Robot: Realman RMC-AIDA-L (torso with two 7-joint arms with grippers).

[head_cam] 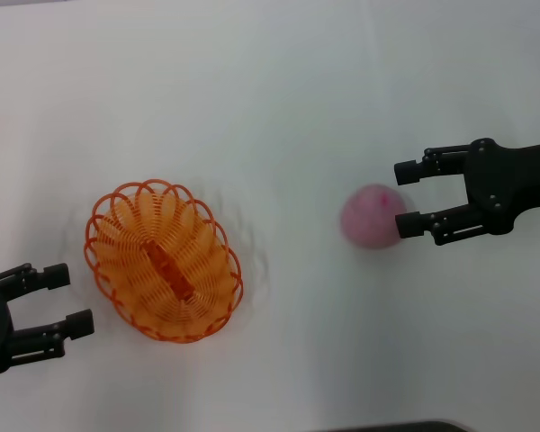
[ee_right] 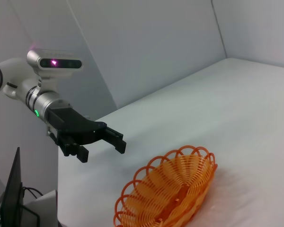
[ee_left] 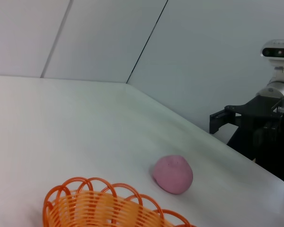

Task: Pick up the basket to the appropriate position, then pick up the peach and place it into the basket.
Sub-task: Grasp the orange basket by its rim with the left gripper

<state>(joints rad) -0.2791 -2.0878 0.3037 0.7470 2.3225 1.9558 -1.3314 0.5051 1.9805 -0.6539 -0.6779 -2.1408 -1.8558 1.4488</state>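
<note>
Here the white worktop (head_cam: 279,90) is seen to carry only two things. The basket (head_cam: 164,261) is set down flat on the robot's left side, empty, and is gripped by nothing, so the placing of the basket is judged to be done. The left gripper (head_cam: 61,301) is held just beside the basket's near left rim, fingers apart and clear of it. The peach (head_cam: 373,216) is left on the worktop, well apart from the basket, on the right. The right gripper (head_cam: 408,196) is held above and to the right of the peach with fingers spread, not touching it. The peach-picking step is in hand; next, the fingers must be advanced around the fruit and closed.
</note>
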